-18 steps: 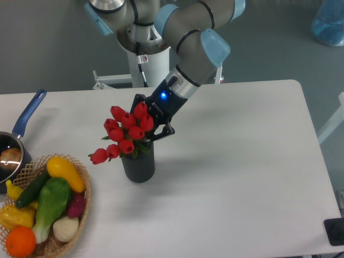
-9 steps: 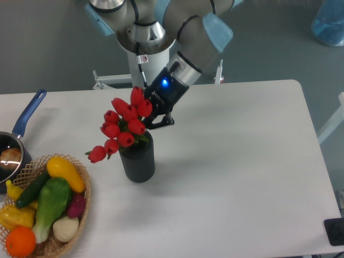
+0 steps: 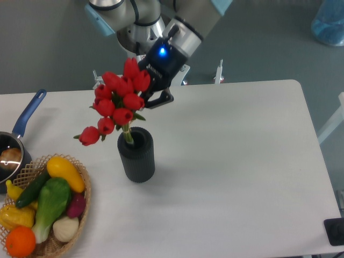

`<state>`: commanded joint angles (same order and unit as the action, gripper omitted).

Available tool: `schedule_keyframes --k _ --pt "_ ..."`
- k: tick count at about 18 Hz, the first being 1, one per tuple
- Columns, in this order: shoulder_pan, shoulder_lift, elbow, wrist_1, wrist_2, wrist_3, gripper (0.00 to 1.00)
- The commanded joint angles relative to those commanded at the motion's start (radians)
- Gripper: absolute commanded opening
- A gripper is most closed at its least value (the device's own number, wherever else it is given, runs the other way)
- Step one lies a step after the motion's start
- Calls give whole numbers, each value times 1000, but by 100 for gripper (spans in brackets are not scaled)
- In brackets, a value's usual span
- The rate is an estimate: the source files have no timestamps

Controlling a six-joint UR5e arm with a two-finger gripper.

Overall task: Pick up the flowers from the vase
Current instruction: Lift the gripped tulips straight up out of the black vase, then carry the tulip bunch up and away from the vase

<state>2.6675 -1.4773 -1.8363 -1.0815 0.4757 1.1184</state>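
The flowers (image 3: 118, 102), a bunch of red tulip buds with green leaves, hang above the vase (image 3: 136, 156), a dark ribbed cylinder standing upright on the white table. Thin green stems (image 3: 128, 134) still reach down into the vase's round mouth. My gripper (image 3: 146, 95) is shut on the flowers from the right, just behind the upper buds, its dark fingers partly hidden by the blooms. One bud droops out to the left of the bunch.
A wicker basket (image 3: 80, 177) with toy vegetables and fruit sits at the front left. A blue-handled saucepan (image 3: 21, 126) stands at the left edge. The robot's base (image 3: 142, 32) rises behind the table.
The gripper has risen and shifted slightly back with the flowers. The buds have lifted clear of the vase's rim, exposing the stems. The vase has stayed in place.
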Motion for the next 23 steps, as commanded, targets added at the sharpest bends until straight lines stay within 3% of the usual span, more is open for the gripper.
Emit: schedule_keyframes --k 8,12,23 --pt "100 3 86 -3 7 -84 0" --pt "153 -3 97 5 24 -88 0" --pt "163 -176 144 26 614 35 0"
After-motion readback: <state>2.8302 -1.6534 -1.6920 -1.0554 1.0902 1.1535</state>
